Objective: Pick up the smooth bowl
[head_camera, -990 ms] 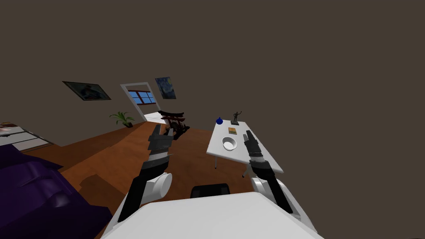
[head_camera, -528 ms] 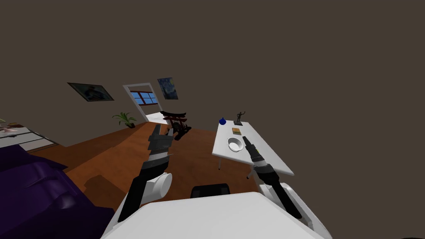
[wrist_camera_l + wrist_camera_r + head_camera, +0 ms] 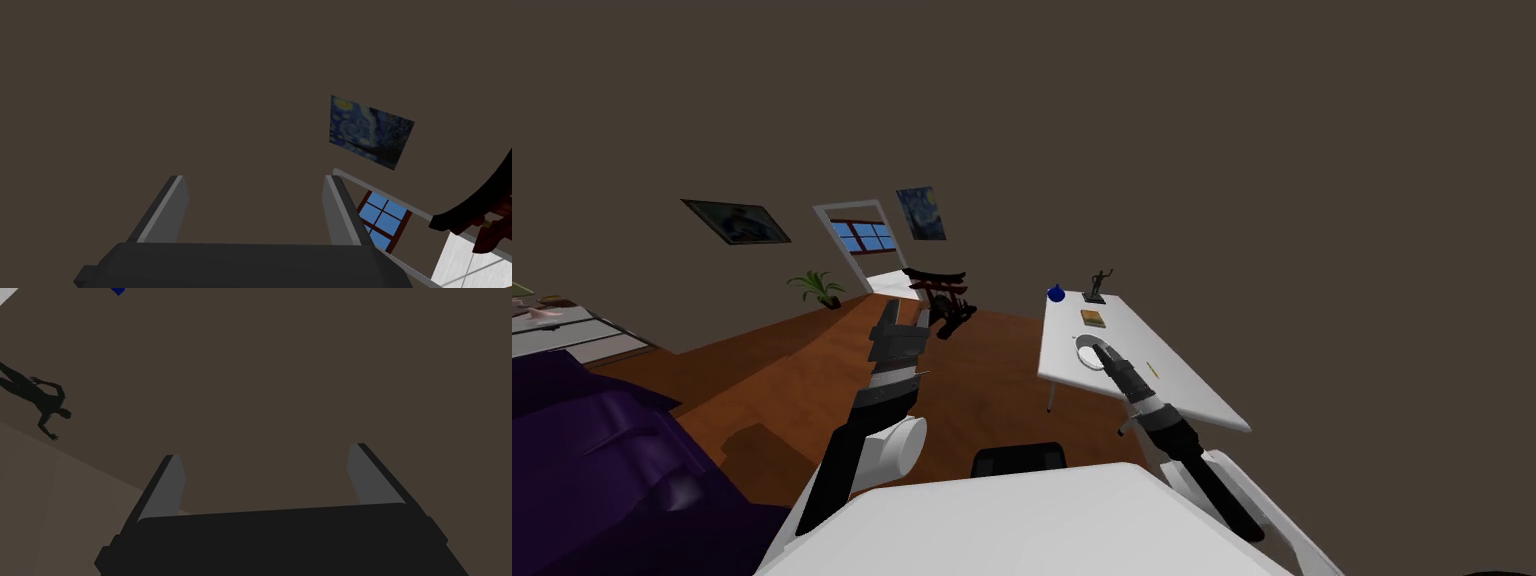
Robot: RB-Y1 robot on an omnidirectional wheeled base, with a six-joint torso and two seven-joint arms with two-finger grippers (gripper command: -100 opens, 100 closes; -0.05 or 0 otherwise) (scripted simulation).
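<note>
white bowl [image 3: 1082,353] at r gripper [image 3: 1101,350] tips

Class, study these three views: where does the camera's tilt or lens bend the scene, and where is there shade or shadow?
Head view: the wide lens splays the walls; floor and white table share one slant, the camera's roll; a darker patch, likely shadow, lies beside the purple sofa. Right wrist view: past the open right pincer the statue shows sideways, a flat dark silhouette.
</note>
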